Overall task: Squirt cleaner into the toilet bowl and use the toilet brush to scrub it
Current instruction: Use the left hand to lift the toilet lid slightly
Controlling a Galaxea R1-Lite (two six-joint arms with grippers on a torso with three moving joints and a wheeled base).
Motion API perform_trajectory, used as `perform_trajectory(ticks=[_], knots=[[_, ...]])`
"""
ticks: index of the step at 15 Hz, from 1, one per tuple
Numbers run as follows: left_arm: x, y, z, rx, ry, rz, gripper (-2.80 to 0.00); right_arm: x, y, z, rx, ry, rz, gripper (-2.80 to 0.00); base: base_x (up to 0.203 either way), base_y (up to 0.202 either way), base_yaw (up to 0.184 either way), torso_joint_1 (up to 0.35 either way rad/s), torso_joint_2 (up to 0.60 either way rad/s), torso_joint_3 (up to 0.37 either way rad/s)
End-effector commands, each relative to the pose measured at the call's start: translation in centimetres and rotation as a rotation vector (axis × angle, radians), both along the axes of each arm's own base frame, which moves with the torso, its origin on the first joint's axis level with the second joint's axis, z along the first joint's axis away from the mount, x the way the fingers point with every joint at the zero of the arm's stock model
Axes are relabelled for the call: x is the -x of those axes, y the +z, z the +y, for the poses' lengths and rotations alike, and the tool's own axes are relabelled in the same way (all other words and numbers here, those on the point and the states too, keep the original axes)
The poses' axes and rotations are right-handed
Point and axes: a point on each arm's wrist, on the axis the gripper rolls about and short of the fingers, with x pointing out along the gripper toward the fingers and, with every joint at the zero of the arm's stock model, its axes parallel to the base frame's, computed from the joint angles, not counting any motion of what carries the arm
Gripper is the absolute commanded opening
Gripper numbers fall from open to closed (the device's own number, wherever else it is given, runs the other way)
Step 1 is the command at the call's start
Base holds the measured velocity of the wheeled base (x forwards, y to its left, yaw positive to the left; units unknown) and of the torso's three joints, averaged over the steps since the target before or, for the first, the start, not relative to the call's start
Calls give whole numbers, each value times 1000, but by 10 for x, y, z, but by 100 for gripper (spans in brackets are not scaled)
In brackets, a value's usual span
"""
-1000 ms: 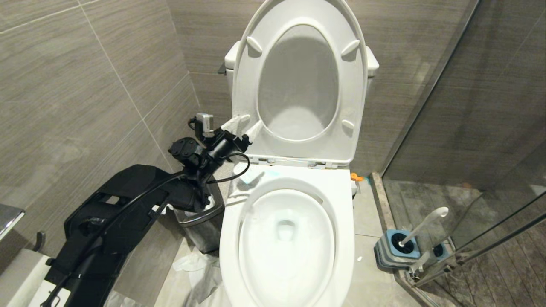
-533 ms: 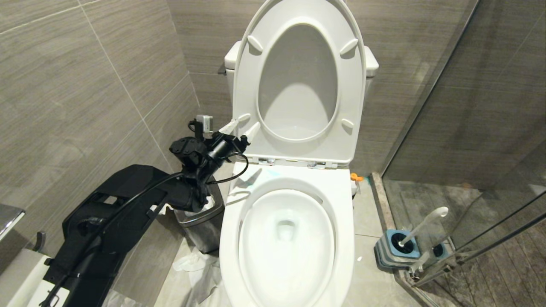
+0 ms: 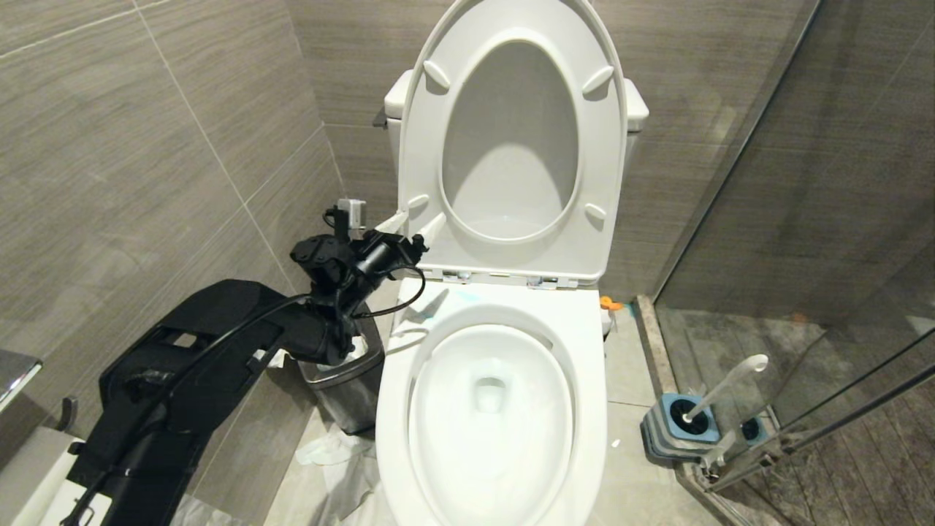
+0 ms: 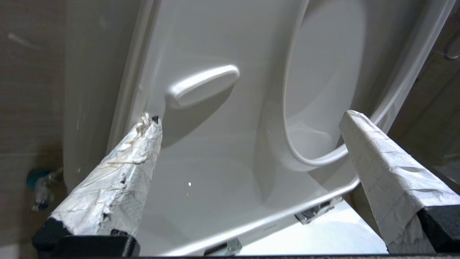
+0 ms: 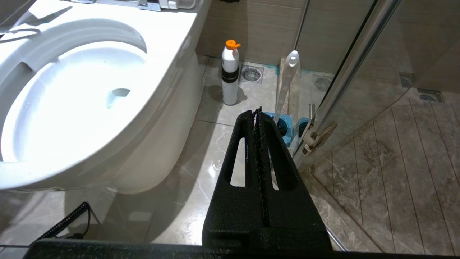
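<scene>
The white toilet bowl [image 3: 586, 351] stands open, with its seat [image 3: 420, 146] and lid raised upright against the tank. My left gripper [image 3: 418, 220] hovers at the seat's lower left corner, open, its white-wrapped fingers [image 4: 143, 144] apart with nothing between them and the seat's underside [image 4: 222, 151] just ahead. The cleaner [image 5: 230, 73], a white bottle with an orange cap, stands on the floor right of the toilet; only its cap [image 3: 610, 303] shows in the head view. The toilet brush [image 3: 724, 386] stands in its blue holder [image 3: 676, 427]. My right gripper [image 5: 257, 109] is shut and empty, low beside the bowl.
A small steel bin [image 3: 343, 380] with paper in it stands left of the toilet, under my left arm. Crumpled paper [image 3: 336, 453] lies on the floor. A glass shower door [image 3: 803, 292] bounds the right side, and a tiled wall [image 3: 146, 146] the left.
The seat has swung the last bit back and now rests upright against the lid. My left gripper has drawn slightly down and away from it, still open.
</scene>
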Motion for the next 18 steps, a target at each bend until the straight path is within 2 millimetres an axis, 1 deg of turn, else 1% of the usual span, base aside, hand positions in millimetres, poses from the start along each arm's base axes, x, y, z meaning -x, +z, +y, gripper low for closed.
perform_trajectory(ticks=[1, 4, 6, 8, 10, 12, 15, 16, 18], knots=[[18, 27, 17, 9, 13, 2, 0, 0, 0, 0, 0, 0, 1, -280, 0, 0, 0, 0, 0, 0], [53, 68, 34, 67, -3, 12, 0, 0, 0, 0, 0, 1, 0, -280, 0, 0, 0, 0, 0, 0], [76, 88, 39, 94, -23, 27, 0, 0, 0, 0, 0, 1, 2, -280, 0, 0, 0, 0, 0, 0], [99, 104, 36, 116, -60, 47, 0, 0, 0, 0, 0, 1, 2, -280, 0, 0, 0, 0, 0, 0], [127, 126, 26, 157, -130, 77, 0, 0, 0, 0, 0, 2, 0, -280, 0, 0, 0, 0, 0, 0], [160, 151, 14, 198, -214, 118, 0, 0, 0, 0, 0, 2, 2, -280, 0, 0, 0, 0, 0, 0], [222, 193, 4, 233, -330, 218, 0, 0, 0, 0, 0, 2, 2, -280, 0, 0, 0, 0, 0, 0], [242, 203, 3, 232, -357, 271, 0, 0, 0, 0, 0, 2, 0, -280, 0, 0, 0, 0, 0, 0], [277, 217, 7, 196, -374, 377, 0, 0, 0, 0, 0, 0, 0, -280, 0, 0, 0, 0, 0, 0]])
